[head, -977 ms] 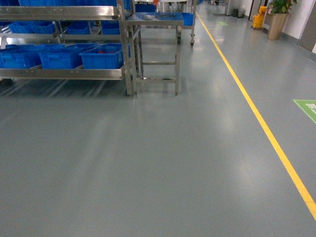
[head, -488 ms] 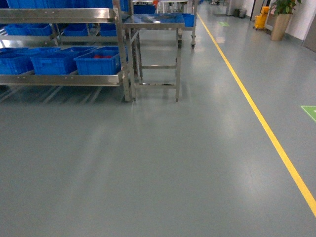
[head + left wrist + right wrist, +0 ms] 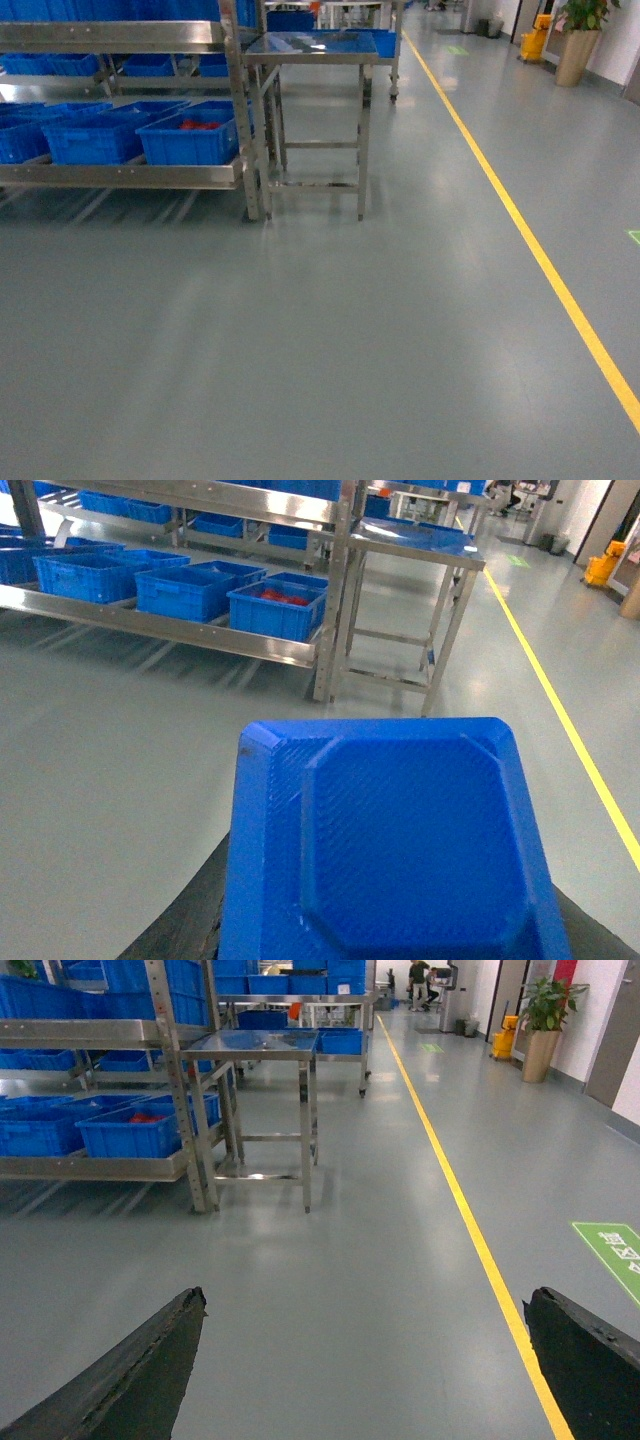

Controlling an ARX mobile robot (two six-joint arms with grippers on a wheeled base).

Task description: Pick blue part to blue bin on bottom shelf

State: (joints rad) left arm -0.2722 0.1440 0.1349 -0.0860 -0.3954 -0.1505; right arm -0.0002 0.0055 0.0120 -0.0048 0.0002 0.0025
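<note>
Nearest to you, in the left wrist view, the blue moulded plastic part (image 3: 385, 845), a flat tray-like piece with chamfered corners and a raised central panel, fills the lower frame. It sits between the dark fingers (image 3: 180, 930) of the left gripper (image 3: 385, 920); the jaws are closed on it from both sides, though you see only slivers of them beneath its edges.

In the right wrist view, the right gripper (image 3: 365, 1380) hangs over bare grey floor (image 3: 350, 1290). Its 2 black fingers (image 3: 130, 1375) stand wide apart at the frame's lower corners, and the jaws hold nothing.

Further out, a yellow painted line (image 3: 530, 250) runs along the floor on your right.

Beyond the open floor, on your left, stands the silver stainless steel rack (image 3: 235, 100) with perforated uprights. Its bottom shelf (image 3: 120, 175) carries a row of blue plastic bins (image 3: 95, 140). The rightmost bin (image 3: 190, 140) holds red items (image 3: 198, 125); what the other bins hold you cannot tell.

Just beside the rack's right upright stands a small steel table with a shiny worktop (image 3: 315, 50).

Farthest back, a potted plant in a tan planter (image 3: 578, 40) and a yellow mop bucket (image 3: 533, 38) stand near the right wall.
</note>
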